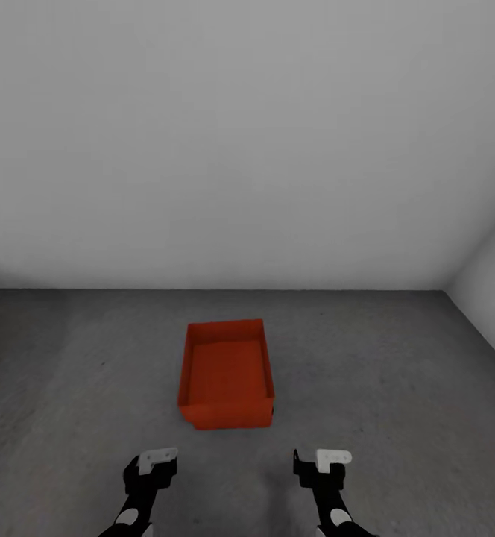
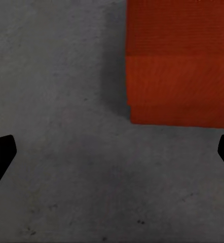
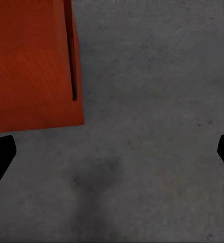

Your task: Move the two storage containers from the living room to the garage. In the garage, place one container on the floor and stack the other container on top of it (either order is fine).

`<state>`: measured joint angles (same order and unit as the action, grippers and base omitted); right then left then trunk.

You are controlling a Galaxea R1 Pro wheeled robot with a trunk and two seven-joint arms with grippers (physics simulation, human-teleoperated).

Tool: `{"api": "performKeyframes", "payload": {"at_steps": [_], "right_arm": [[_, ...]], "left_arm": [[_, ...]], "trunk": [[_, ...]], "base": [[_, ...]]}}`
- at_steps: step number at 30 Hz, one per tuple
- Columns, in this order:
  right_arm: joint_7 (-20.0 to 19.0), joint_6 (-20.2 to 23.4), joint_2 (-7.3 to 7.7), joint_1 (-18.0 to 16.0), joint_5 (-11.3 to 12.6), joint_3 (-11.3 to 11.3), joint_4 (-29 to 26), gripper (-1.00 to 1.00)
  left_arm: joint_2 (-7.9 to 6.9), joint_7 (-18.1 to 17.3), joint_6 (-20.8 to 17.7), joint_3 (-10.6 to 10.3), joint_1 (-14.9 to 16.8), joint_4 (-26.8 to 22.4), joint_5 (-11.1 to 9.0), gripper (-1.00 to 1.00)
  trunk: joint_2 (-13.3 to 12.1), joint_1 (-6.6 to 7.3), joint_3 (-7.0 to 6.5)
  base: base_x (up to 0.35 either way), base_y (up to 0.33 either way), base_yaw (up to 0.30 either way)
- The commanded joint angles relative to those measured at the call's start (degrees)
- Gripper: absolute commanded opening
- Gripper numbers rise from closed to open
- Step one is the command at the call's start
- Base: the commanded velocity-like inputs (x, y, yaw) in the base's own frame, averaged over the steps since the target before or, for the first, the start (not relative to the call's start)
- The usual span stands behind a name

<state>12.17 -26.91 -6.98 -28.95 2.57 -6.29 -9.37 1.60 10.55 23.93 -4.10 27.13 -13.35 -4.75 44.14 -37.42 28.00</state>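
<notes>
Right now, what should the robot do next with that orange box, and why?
Probably back away and go fetch another box. One storage container already sits on the grey floor near the wall. It looks like a single box, though I can't be sure. The left gripper and right gripper are both open, holding nothing.

Container: one orange-red storage container (image 1: 226,373), open-topped, sitting flat on the floor (image 1: 396,388); whether a second bin is nested in it cannot be told.
Left gripper (image 1: 155,466): low and near, just short of the container's near left corner, apart from it.
Right gripper (image 1: 323,464): level with the left one, just short of the near right corner, apart from it.
Walls: pale grey wall (image 1: 247,142) beyond the container; side wall (image 1: 493,298) off past the right gripper.
</notes>
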Motion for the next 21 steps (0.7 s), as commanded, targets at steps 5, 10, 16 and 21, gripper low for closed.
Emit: {"api": "performKeyframes", "payload": {"at_steps": [5,10,16,21], "right_arm": [[0.44,0.03,0.25,-0.04,0.02,-0.72,0.07,1.00],[0.35,0.77,1.67,-0.05,0.16,-0.63,0.24,1.00],[-0.10,6.52,4.79,-0.05,0.32,-0.76,1.60,1.00],[-1.27,12.15,4.94,0.16,0.34,-0.72,9.18,1.00]], "left_arm": [[-1.08,0.34,0.25,-0.47,0.03,-0.05,-0.49,1.00],[-7.33,-0.05,-0.06,-0.01,0.03,1.61,-3.73,1.00],[-12.12,-6.30,-0.37,0.16,-0.01,11.20,-7.13,1.00],[-11.74,-12.58,-8.58,0.15,-0.24,13.17,-7.44,1.00]], "trunk": [[0.04,-0.01,0.04],[0.04,-0.01,0.04],[0.04,-0.01,0.04],[0.04,-0.01,0.04]], "base": [[0.000,0.000,-0.004],[0.000,0.000,0.000],[0.000,0.000,0.000],[0.000,0.000,0.000]]}}
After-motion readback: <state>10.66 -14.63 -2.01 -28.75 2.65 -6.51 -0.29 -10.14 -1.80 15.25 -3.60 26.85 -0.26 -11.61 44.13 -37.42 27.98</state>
